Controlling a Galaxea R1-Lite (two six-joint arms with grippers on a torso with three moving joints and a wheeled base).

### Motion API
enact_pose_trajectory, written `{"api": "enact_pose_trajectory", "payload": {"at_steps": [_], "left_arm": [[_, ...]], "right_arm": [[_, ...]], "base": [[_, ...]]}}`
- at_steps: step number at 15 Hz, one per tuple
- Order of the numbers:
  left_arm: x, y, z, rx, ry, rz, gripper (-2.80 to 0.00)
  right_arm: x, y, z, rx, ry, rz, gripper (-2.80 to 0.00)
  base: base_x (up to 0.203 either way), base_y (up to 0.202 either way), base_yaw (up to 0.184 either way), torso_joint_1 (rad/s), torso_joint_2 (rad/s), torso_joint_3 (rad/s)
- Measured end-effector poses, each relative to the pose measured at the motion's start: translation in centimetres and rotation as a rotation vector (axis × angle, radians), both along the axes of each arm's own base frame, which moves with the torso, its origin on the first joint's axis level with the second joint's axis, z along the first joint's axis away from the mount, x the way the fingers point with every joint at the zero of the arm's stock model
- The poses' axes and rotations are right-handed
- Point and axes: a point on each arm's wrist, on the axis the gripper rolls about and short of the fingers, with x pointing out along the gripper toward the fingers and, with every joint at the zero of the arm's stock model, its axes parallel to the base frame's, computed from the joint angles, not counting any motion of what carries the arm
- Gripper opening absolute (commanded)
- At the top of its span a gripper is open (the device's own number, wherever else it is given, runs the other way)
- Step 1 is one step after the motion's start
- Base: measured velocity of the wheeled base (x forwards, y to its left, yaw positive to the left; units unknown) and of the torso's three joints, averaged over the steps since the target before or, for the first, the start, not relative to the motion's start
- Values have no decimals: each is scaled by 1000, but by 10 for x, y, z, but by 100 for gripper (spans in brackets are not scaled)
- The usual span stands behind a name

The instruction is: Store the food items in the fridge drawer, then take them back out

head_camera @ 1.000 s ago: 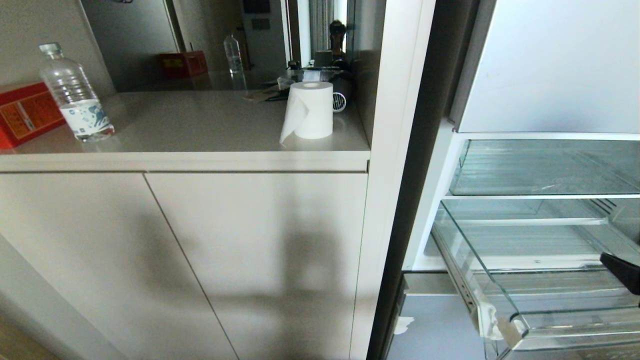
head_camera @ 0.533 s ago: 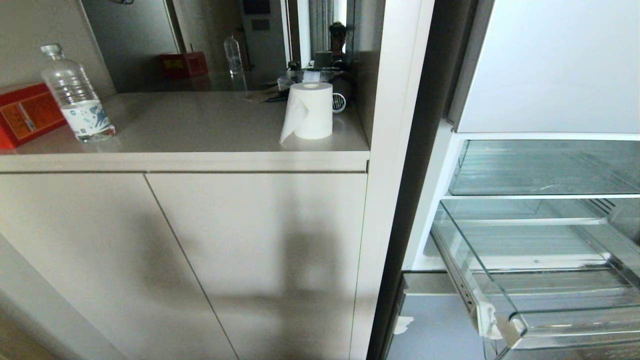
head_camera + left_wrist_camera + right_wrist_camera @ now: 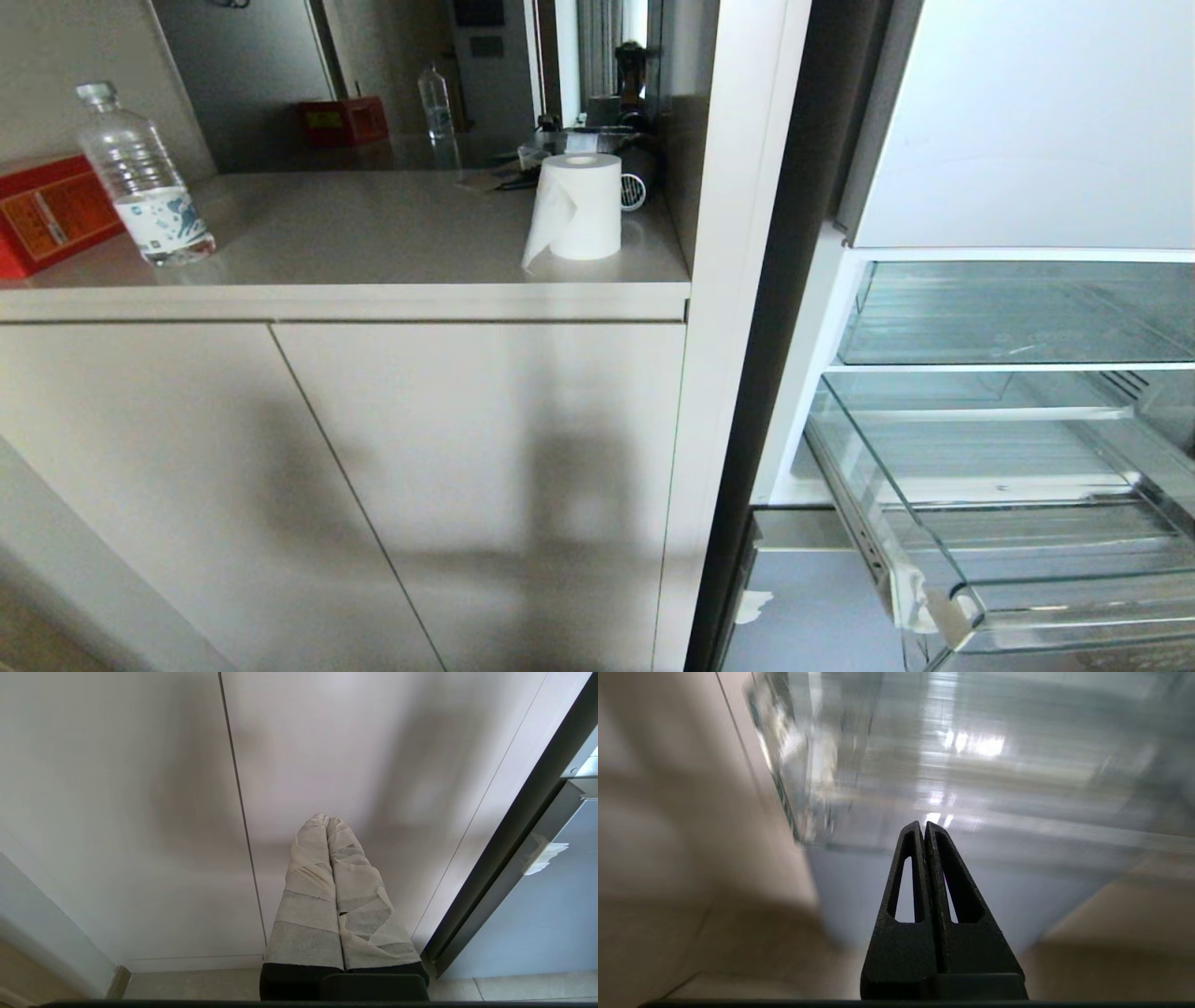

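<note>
We see the fridge drawer (image 3: 1027, 560) pulled out and bare, both pincers (image 3: 923, 828) pressed together holding nothing, food nowhere visible.

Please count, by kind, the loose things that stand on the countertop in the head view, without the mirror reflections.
Water bottle: 1
Red box: 1
Paper roll: 1
Small dark items behind the roll, too unclear to count
Total that can be counted: 3
</note>
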Motion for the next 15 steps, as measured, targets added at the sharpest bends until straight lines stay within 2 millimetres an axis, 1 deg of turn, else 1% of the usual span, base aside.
{"api": "enact_pose_trajectory", "payload": {"at_steps": [3, 6, 7, 15], "left_arm": [[0, 0, 0, 0, 0, 0, -280], [0, 0, 0, 0, -1, 0, -280], [0, 0, 0, 0, -1, 1, -280], [0, 0, 0, 0, -1, 0, -280]], "right_arm": [[-7, 1, -3, -21, -76, -11, -280], [-9, 1, -4, 7, -101, -20, -280], [-9, 0, -4, 10, -105, -20, -280], [-9, 0, -4, 21, -108, -23, -280]], "base": [[0, 0, 0, 0, 0, 0], [0, 0, 0, 0, 0, 0], [3, -3, -88, 12, 2, 2], [-1, 7, -173, 1, 7, 4]]}}
